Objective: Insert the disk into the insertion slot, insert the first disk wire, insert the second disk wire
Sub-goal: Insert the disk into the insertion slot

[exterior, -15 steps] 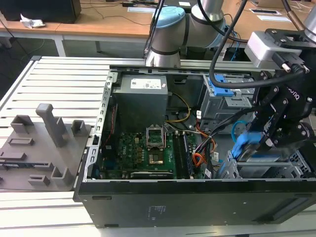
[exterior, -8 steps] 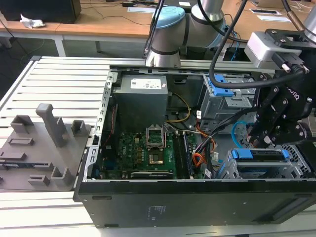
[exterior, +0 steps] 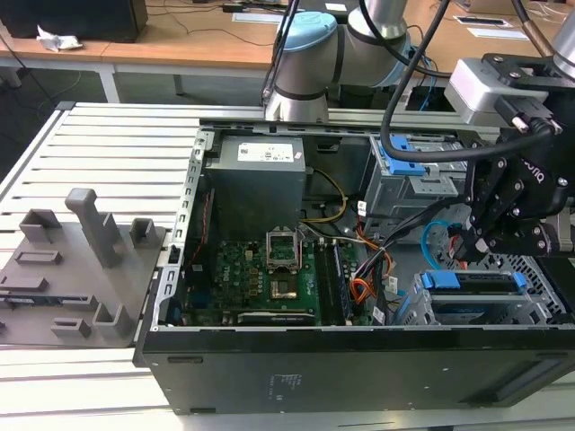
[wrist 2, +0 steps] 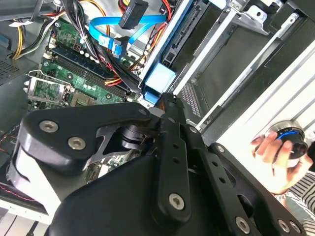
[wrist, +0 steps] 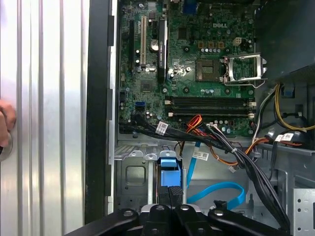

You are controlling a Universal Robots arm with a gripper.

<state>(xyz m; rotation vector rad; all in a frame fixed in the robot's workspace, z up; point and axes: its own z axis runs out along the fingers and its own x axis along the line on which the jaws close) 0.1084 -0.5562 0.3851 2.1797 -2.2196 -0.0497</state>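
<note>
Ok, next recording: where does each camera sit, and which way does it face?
Exterior view: off the arm, looking down into the open computer case on a slatted table; the arm and claw show, near the disk.
First wrist view: rides on the arm, facing past the claw straight onto the motherboard and light-blue cable.
Second wrist view: rides on the arm, looking across the claw's black links toward the motherboard, cable and a person's hand.
Shared: both wrist views show the claw, motherboard and light-blue cable.
</note>
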